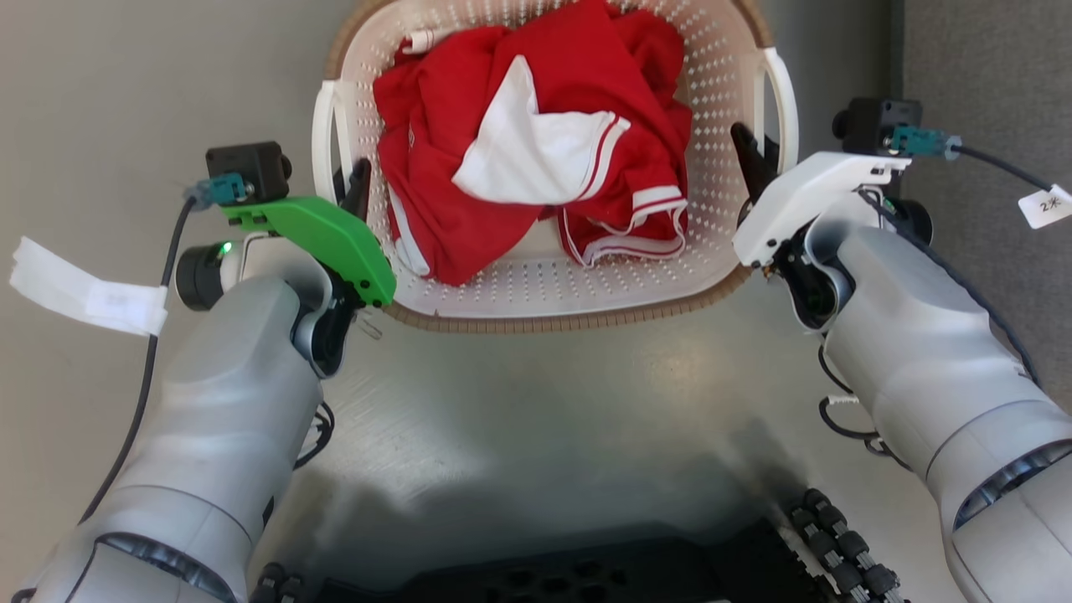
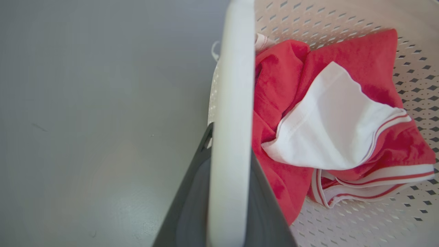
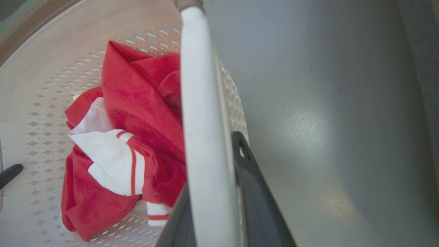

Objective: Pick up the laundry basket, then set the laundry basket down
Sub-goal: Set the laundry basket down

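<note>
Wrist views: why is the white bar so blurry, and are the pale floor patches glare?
Left wrist view: the laundry basket's handle and the dark fingers beside it sit near the lens, so they blur; the red shirt beyond is sharper. Right wrist view: same blur, and yes, soft glare on the grey floor. Head view: sharp, with a shadow low on the floor.

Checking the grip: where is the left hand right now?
In the head view the left hand is at the upper left, at the laundry basket's left side, its fingers either side of the white handle.
</note>
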Available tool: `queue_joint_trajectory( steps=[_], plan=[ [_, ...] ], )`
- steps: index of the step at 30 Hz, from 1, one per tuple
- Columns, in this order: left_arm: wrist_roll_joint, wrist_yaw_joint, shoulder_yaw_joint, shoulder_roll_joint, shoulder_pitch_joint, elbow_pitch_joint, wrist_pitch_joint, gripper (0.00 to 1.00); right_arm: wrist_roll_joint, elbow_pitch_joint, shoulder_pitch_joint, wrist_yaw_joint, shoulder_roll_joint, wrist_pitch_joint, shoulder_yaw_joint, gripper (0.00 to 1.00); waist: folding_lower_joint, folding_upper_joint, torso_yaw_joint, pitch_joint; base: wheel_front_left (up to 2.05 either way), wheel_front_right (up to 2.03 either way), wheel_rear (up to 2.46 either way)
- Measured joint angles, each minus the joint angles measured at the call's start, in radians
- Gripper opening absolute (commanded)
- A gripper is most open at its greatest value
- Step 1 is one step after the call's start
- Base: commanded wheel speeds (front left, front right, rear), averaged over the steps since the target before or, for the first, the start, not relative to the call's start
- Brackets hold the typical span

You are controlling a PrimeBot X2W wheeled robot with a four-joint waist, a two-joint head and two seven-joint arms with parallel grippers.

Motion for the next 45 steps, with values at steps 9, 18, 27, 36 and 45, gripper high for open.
queue_joint_trajectory(
  steps=[9,18,27,36,45],
  plan=[
    [0.01,0.0,-0.006,0.0,-0.03,0.001,-0.022,0.0,-0.018,-0.03,-0.024,0.0,-0.012,-0.001,-0.039,0.0,0.0,0.0,-0.003,0.047,0.0,0.0,0.0],
    [0.029,0.0,-0.011,0.0,-0.05,0.0,-0.038,0.0,-0.048,-0.059,-0.034,-0.004,-0.019,-0.001,-0.081,0.0,-0.0001,0.0,-0.008,0.065,0.0,0.0,0.0],
    [0.029,-0.001,-0.018,0.0,-0.05,0.003,-0.041,0.0,-0.069,-0.066,-0.023,-0.011,-0.015,-0.001,-0.108,0.0,-0.0001,0.0,-0.01,0.072,0.0,0.0,0.0],
    [0.027,-0.01,-0.034,0.004,-0.05,0.023,-0.041,1.0,-0.086,-0.086,-0.015,-0.034,-0.018,-0.01,-0.157,1.0,-0.0001,0.0,-0.014,0.076,0.0,0.0,0.0],
    [0.017,-0.011,-0.039,0.004,-0.05,0.026,-0.041,1.0,-0.113,-0.09,-0.015,-0.046,-0.017,-0.01,-0.184,1.0,-0.0001,0.0,-0.015,0.074,0.0,0.0,0.0]
  ],
)
